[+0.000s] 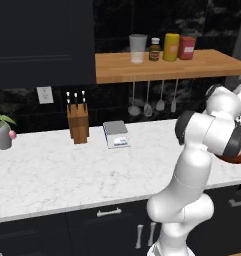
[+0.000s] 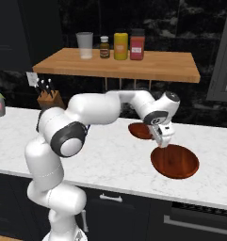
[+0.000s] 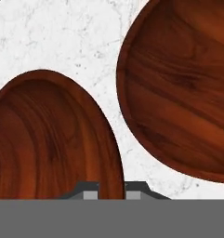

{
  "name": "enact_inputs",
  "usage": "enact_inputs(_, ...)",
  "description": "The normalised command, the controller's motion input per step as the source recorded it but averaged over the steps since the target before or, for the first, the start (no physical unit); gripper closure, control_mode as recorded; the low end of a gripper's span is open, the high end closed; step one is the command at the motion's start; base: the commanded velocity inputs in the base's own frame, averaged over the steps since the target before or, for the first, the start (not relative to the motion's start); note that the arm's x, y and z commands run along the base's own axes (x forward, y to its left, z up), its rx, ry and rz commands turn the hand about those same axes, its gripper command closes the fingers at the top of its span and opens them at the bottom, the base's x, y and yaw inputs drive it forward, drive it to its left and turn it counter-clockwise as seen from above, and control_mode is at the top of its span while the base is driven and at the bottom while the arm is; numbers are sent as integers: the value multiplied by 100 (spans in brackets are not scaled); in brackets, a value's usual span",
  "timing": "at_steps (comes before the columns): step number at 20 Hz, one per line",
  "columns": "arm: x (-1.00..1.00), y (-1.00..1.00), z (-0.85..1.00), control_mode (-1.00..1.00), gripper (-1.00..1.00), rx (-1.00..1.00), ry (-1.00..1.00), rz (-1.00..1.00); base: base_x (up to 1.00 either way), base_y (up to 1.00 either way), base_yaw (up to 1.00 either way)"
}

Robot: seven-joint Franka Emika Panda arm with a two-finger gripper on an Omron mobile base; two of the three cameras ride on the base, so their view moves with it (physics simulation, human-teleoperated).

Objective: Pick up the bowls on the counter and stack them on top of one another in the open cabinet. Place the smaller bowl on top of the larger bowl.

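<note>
Gripper (image 2: 164, 143) straddles larger bowl's (image 2: 176, 162) far rim.

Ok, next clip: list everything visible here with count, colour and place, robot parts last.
larger bowl: 1, reddish-brown, on the counter near its front edge, under the gripper
smaller bowl: 1, reddish-brown, on the counter behind the larger one, apart from it
scale: 1, grey, on the counter
knife block: 1, brown, on the counter left of the scale
potted plant: 1, green in a grey pot, far left of the counter
wooden shelf: 1, light wood, above the counter
glass: 1, clear, on the shelf
bottles and jars: 3, dark, yellow, red, on the shelf
hanging utensils: 4, grey, under the shelf
wall outlet: 1, white
gripper: 1, at the larger bowl's far rim
</note>
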Motion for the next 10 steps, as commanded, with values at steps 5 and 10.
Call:
enact_inputs(5,-23,-100,-53,-100,100,-14,0,-34,0,0,0)
enact_inputs(10,-37,-100,-65,-100,100,-15,0,-27,0,0,0)
